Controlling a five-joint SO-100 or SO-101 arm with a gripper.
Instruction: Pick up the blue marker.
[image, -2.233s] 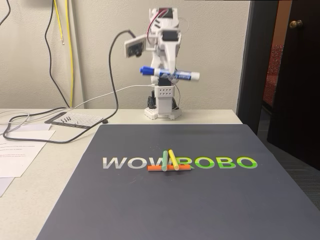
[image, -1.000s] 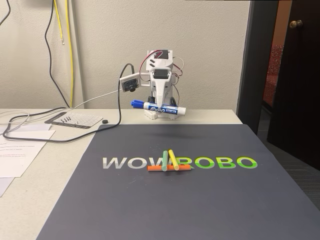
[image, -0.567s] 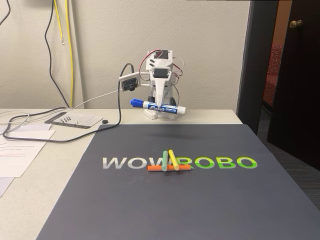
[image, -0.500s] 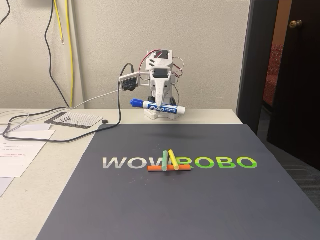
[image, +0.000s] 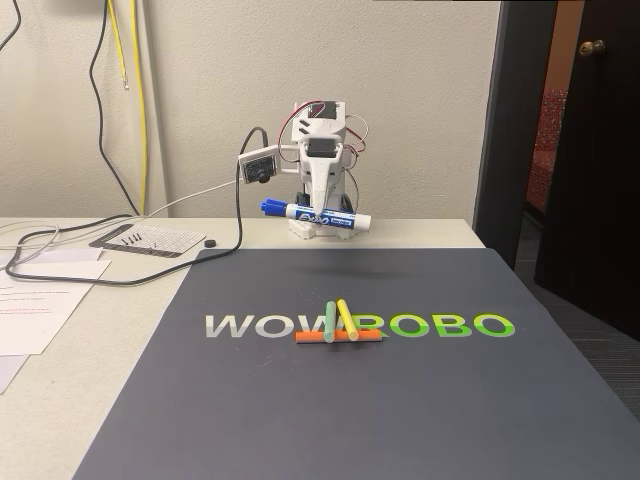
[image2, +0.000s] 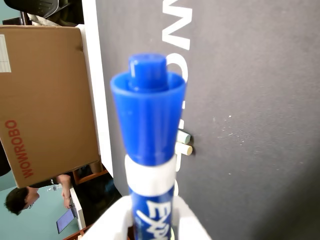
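Note:
The blue marker (image: 316, 214) hangs level in the air near the arm's base, well above the table, blue cap to the left in the fixed view. My gripper (image: 320, 207) is shut on its white barrel. In the wrist view the blue marker (image2: 148, 125) runs up the middle, cap end toward the camera, with white fingers (image2: 115, 222) clamped on either side of its labelled barrel at the bottom edge.
A dark mat (image: 400, 400) printed WOWROBO covers the table. Green, yellow and orange sticks (image: 338, 325) lie crossed at its middle. Cables and papers (image: 40, 290) lie at left. A cardboard box (image2: 45, 100) and a person (image2: 20, 200) appear in the wrist view.
Since 2.2 s ago the arm has lowered and folded back, bringing the held marker down toward its base. Over the last second nothing has visibly moved.

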